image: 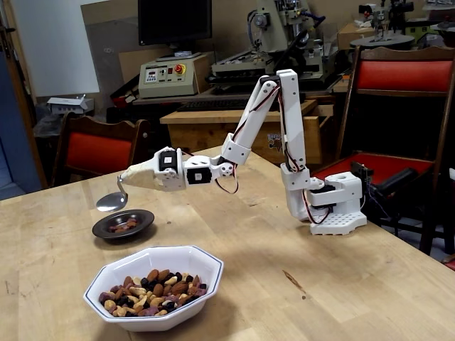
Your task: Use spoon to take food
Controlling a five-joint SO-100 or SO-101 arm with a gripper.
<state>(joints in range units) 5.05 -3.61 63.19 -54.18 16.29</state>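
In the fixed view, my white arm reaches left over the wooden table. My gripper (136, 177) is wrapped in beige tape together with the upper end of the silver spoon (112, 200). The spoon's bowl hangs just above the far left rim of the dark round saucer (123, 224), which holds a few pieces of food. The spoon's bowl looks empty. The food (152, 290), a heap of almonds, cashews and dark dried fruit, fills the white octagonal bowl (206, 275) with a blue rim at the front, well below and right of the spoon.
The arm's base (334, 209) stands at the right on the table (298, 284). Red chairs stand behind the table at left (96, 150) and right (402, 78). Machines and a workbench fill the background.
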